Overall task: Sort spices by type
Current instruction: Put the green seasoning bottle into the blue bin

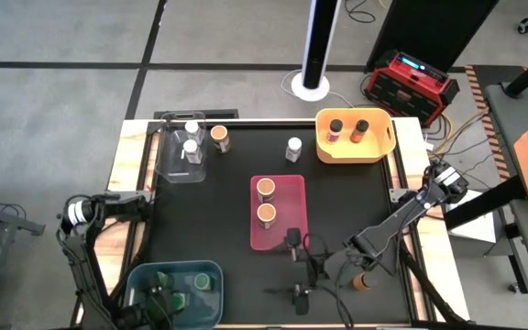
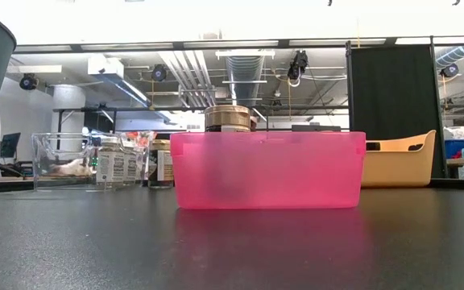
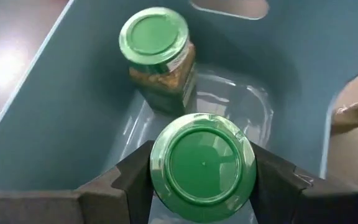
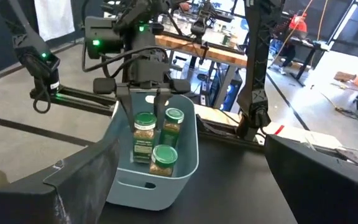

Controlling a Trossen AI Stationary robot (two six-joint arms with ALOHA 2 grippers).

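Note:
My left gripper (image 3: 202, 186) reaches down into the blue bin (image 1: 145, 275) at the table's near left and is shut on a green-lidded spice jar (image 3: 202, 165). Two more green-lidded jars (image 4: 173, 124) (image 4: 163, 160) stand in that bin; the left wrist view shows one of them (image 3: 157, 56). My right gripper (image 1: 301, 249) hangs open and level over the near middle of the table, pointing at the blue bin, with nothing between its fingers. An orange-lidded jar (image 1: 362, 281) stands on the table beside the right arm. My left gripper pinches the green-lidded jar between its two fingers, one on each side of its upper part (image 4: 145, 119) just below the lid. The fingers (image 4: 129, 102) come slanting down from above. The jar stays upright inside the bin; whether its base touches the bin floor I cannot tell.
A pink bin (image 1: 291, 188) at the table's middle holds two orange-lidded jars. At the far right, a yellow bin (image 1: 383, 147) holds two dark-lidded jars. At the far left, a clear bin (image 1: 168, 170) holds white-lidded jars. Between these far bins, one orange-lidded jar (image 1: 219, 137) and one white-lidded jar (image 1: 293, 147) stand loose.

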